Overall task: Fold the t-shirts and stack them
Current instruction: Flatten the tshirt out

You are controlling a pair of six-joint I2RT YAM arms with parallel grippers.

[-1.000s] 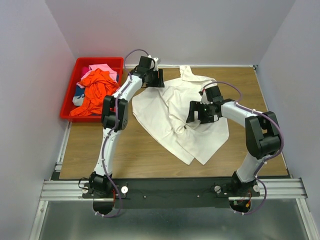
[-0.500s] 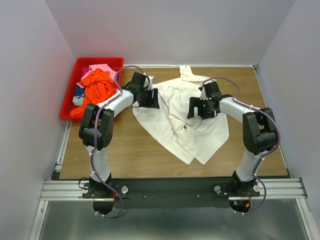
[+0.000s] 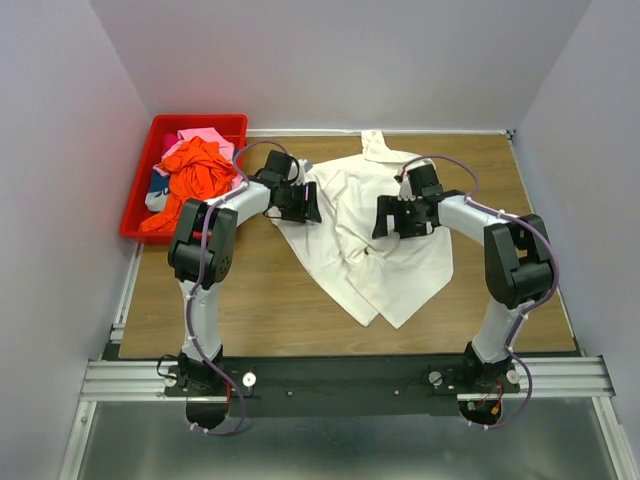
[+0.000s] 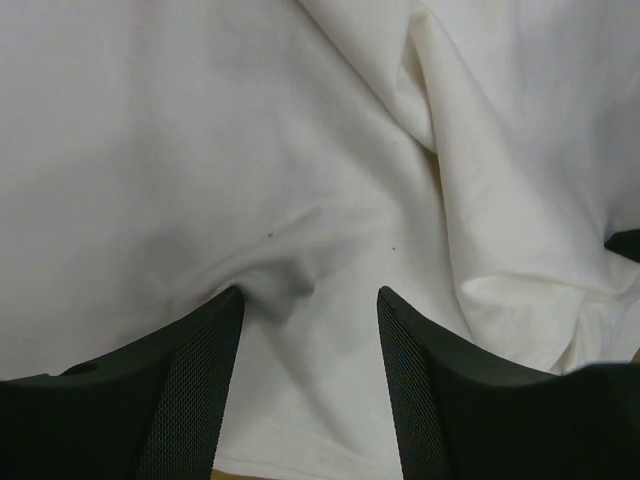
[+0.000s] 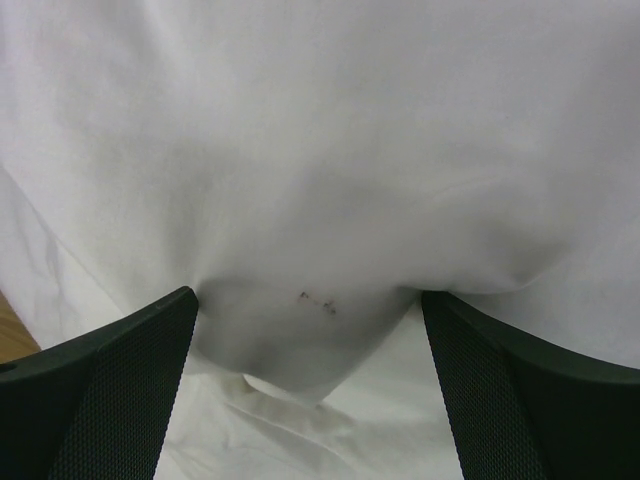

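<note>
The white t-shirt is lying crumpled over the far middle of the tabletop, with bare wood showing along the near edge. The left end effector and right end effector are pressing into it, fingers apart.

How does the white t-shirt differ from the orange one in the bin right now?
The white t-shirt lies spread out but rumpled on the table, while the orange shirt sits bunched in a heap in the red bin. The white t-shirt has the left gripper and right gripper on it; the orange shirt is untouched. Neither is folded yet.
</note>
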